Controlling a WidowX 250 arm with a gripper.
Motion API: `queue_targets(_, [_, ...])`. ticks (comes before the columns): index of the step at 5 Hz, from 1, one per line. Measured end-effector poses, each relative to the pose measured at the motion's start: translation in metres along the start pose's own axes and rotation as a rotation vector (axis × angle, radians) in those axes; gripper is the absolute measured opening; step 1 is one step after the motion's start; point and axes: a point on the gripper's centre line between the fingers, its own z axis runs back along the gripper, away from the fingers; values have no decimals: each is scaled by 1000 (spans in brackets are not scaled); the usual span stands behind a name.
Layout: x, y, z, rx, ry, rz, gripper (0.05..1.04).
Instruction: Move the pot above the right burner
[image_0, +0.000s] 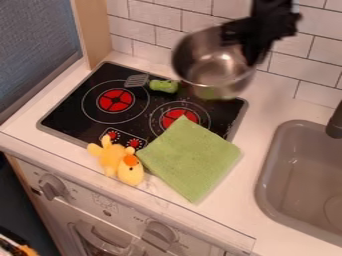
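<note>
Hanging tilted near the cooktop's (70, 110) back edge, the pot (200, 67) was in the gripper (252, 54) — fingers closed on its side.

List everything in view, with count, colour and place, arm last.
Pot: 1, silver, raised and tilted over the stove's back right
Stove: 1, black, on the counter
Burners: 2, red centres, left and right
Stove knobs: 2, red, front
Spatula head: 1, grey, behind left burner
Small item: 1, green, beside it
Cloth: 1, green, over stove's front right
Plush duck: 1, yellow, front edge
Sink: 1, grey, right
Oven knobs: 2, grey, below counter
Wall tiles: several, white, back
Gripper: 1, black, at pot's rim
</note>
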Motion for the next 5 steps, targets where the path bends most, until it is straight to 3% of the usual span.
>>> queue_targets(2, [16,12,-51,-59,-69,-38,83])
queue_targets(3, [15,18,-59,-77,-74,-43,120])
queue_targets(4, [10,21,-56,-92,-53,-25,306])
queue_targets(5, [13,17,-62,-109,-45,-4,601])
